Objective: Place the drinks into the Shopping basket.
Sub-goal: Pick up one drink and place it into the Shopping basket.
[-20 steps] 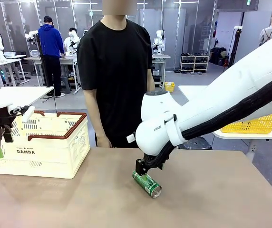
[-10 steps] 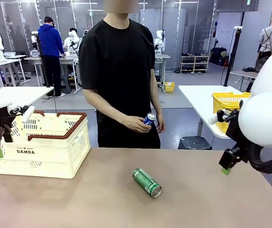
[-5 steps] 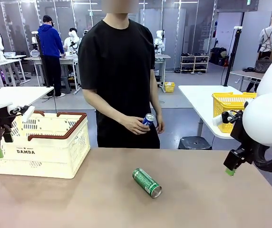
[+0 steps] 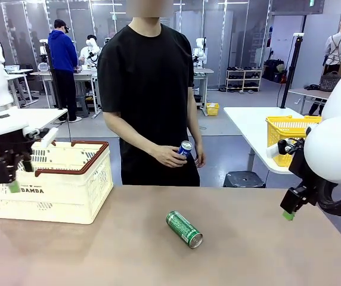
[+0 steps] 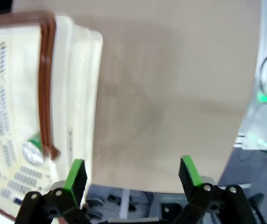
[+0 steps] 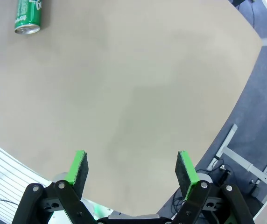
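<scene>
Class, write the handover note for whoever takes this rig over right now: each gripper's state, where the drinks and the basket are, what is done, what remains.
Left gripper: open, empty, beside the Shopping basket at the left of the table.
Right gripper: open, empty, above the table's right edge.
Green can: on its side mid-table, apart from both grippers.
Blue can: in the person's hand, far side.
Done: a blurred green, silver-topped shape in the basket may be one can.
Left: green can and blue can into the basket.
</scene>
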